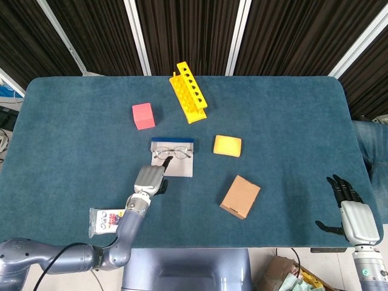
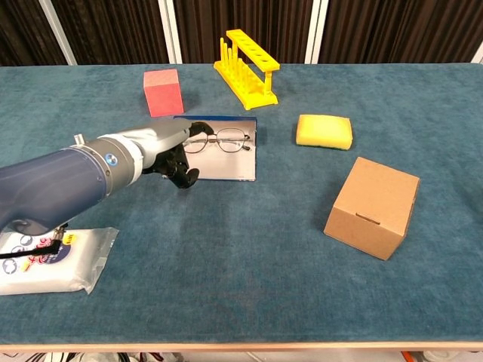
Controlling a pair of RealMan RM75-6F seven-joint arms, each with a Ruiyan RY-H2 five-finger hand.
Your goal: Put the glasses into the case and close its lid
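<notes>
— Glasses (image 2: pixel 217 139): where do they lie?
— On the open case (image 2: pixel 223 151), a grey flat with a blue far edge, mid-table, a little toward the left edge. They sit at its far part, lenses side by side.
— And the left hand (image 2: pixel 167 153)?
— Just beside the case's near-left corner, dark fingers (image 2: pixel 183 176) curled in and holding nothing. One fingertip reaches toward the frame; whether it touches, I cannot tell.
— The right hand (image 1: pixel 351 213)?
— Well apart, over the table's near-right corner, fingers spread and empty.
</notes>
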